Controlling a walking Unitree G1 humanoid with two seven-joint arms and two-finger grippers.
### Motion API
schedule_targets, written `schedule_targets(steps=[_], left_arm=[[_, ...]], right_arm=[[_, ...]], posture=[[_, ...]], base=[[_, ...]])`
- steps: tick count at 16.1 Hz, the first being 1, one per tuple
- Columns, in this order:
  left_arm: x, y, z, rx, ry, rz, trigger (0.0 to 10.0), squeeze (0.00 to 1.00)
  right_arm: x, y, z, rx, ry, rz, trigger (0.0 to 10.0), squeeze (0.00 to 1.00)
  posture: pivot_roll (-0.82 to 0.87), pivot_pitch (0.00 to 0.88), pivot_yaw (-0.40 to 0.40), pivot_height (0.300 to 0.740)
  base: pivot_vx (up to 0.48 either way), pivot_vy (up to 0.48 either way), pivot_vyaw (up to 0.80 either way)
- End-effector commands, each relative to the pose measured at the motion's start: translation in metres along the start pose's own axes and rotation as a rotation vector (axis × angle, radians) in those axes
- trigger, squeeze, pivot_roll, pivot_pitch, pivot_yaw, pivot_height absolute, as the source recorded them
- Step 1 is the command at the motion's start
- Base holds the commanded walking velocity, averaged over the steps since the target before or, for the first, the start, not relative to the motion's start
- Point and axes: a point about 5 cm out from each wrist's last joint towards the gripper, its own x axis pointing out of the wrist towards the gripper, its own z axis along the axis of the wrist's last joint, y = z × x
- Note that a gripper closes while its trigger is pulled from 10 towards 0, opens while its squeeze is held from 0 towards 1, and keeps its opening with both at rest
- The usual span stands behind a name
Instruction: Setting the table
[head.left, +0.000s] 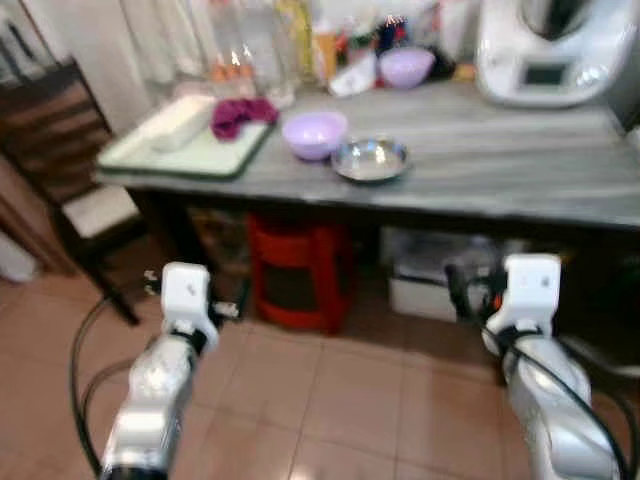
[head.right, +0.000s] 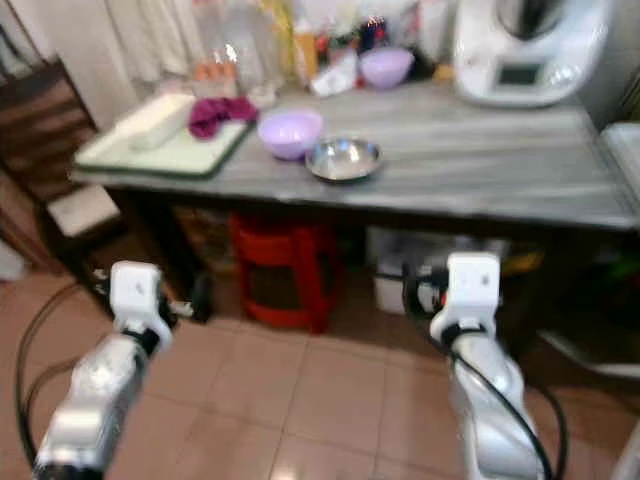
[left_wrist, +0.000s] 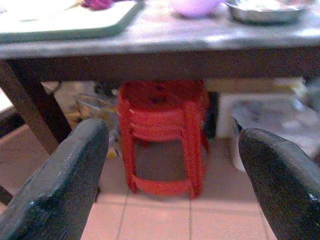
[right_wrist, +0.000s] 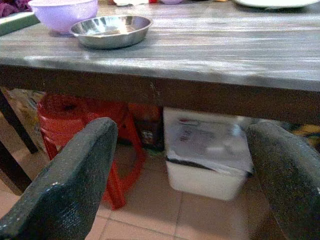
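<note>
steel bowl (head.left: 370, 159) sits on the grey table (head.left: 520, 160), touching nothing but the tabletop, just beside a lilac bowl (head.left: 314, 133); a green tray (head.left: 190, 150) with a purple cloth (head.left: 240, 115) lies further to the left. left gripper (left_wrist: 172, 170) hovers in front of the table, just above tabletop height, jaws spread wide and empty, facing a red stool (left_wrist: 162, 135). right gripper (right_wrist: 182, 170) is likewise just above tabletop height, jaws wide apart, holding nothing, with a white box (right_wrist: 207, 155) under the table ahead of it.

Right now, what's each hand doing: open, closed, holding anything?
Left hand: open, empty, held just above tabletop height in front of the table.
Right hand: open, empty, also just above tabletop height before the table edge.
</note>
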Motion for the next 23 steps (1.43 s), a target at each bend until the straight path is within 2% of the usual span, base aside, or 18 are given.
schedule_targets(steps=[1, 4, 5, 6, 7, 9, 11, 12, 13, 14, 16, 17, 19, 21, 23], left_arm=[[0.0, 0.008, 0.004, 0.021, -0.027, 0.043, 10.0, 0.0], [-0.006, 0.01, -0.007, 0.031, -0.027, 0.062, 10.0, 0.0], [-0.009, 0.01, -0.01, 0.033, -0.022, 0.065, 10.0, 0.0], [-0.012, 0.01, -0.014, 0.035, -0.017, 0.061, 10.0, 0.0], [-0.013, 0.009, -0.016, 0.037, -0.015, 0.059, 10.0, 0.0], [-0.015, 0.005, -0.023, 0.008, -0.014, 0.041, 10.0, 0.0], [-0.018, 0.001, -0.032, 0.003, -0.008, 0.028, 10.0, 0.0], [-0.019, 0.001, -0.038, 0.006, 0.003, 0.034, 10.0, 0.0], [-0.022, 0.003, -0.044, 0.01, 0.017, 0.052, 10.0, 0.0], [-0.027, 0.012, -0.053, 0.024, 0.035, 0.102, 10.0, 0.0], [-0.031, 0.019, -0.059, 0.024, 0.045, 0.151, 10.0, 0.0], [-0.036, 0.028, -0.061, 0.03, 0.04, 0.213, 10.0, 0.0], [-0.041, 0.031, -0.064, 0.053, 0.036, 0.232, 10.0, 0.0], [-0.053, 0.036, -0.074, 0.086, 0.047, 0.256, 10.0, 0.0], [-0.054, 0.035, -0.079, 0.061, 0.058, 0.248, 10.0, 0.0]], right_arm=[[0.001, 0.007, 0.005, -0.008, -0.023, 0.026, 10.0, 0.0], [-0.003, 0.012, -0.006, -0.06, -0.064, 0.001, 10.0, 0.0], [-0.003, 0.01, -0.007, -0.034, -0.064, -0.032, 10.0, 0.0], [-0.004, 0.006, -0.008, -0.059, -0.07, -0.067, 10.0, 0.0], [-0.004, 0.003, -0.011, -0.016, -0.041, -0.086, 10.0, 0.0], [-0.003, 0.005, -0.016, -0.062, -0.038, -0.069, 10.0, 0.0], [-0.003, 0.01, -0.021, -0.016, -0.085, -0.063, 10.0, 0.0], [-0.004, 0.01, -0.024, -0.027, -0.094, -0.064, 10.0, 0.0], [-0.005, 0.011, -0.03, -0.016, -0.086, -0.048, 10.0, 0.0], [-0.007, 0.012, -0.039, 0.018, -0.066, -0.023, 10.0, 0.0], [-0.008, 0.012, -0.045, 0.024, -0.057, -0.018, 10.0, 0.0], [-0.009, 0.012, -0.046, 0.03, -0.06, -0.013, 10.0, 0.0], [-0.01, 0.014, -0.045, 0.018, -0.078, 0.009, 10.0, 0.0], [-0.011, 0.014, -0.044, 0.002, -0.092, 0.026, 10.0, 0.0], [-0.012, 0.017, -0.047, -0.002, -0.069, 0.036, 10.0, 0.0]], posture=[[-0.2, 0.007, 0.074, 0.74], [-0.18, 0.0, 0.086, 0.74], [-0.17, 0.0, 0.083, 0.74], [-0.17, 0.0, 0.077, 0.74], [-0.17, 0.0, 0.076, 0.74], [-0.18, 0.0, 0.073, 0.74], [-0.18, 0.0, 0.074, 0.74], [-0.18, 0.0, 0.075, 0.74], [-0.18, 0.0, 0.075, 0.74], [-0.18, 0.0, 0.078, 0.74], [-0.17, 0.0, 0.076, 0.74], [-0.17, 0.004, 0.068, 0.74], [-0.16, 0.019, 0.058, 0.74], [-0.16, 0.042, 0.043, 0.74], [-0.15, 0.053, 0.034, 0.74]], base=[[0.0, 0.0, 0.0], [0.0, 0.0, 0.0], [0.0, 0.0, 0.0], [0.0, 0.0, 0.0], [0.0, 0.0, 0.0], [0.0, 0.0, 0.0], [0.0, 0.0, 0.0], [0.0, 0.0, 0.0], [0.0, 0.0, 0.0], [0.0, 0.0, 0.0], [0.0, 0.0, 0.0], [0.0, 0.0, 0.0], [0.0, 0.0, 0.0], [0.0, 0.0, 0.0], [0.0, 0.0, 0.0]])
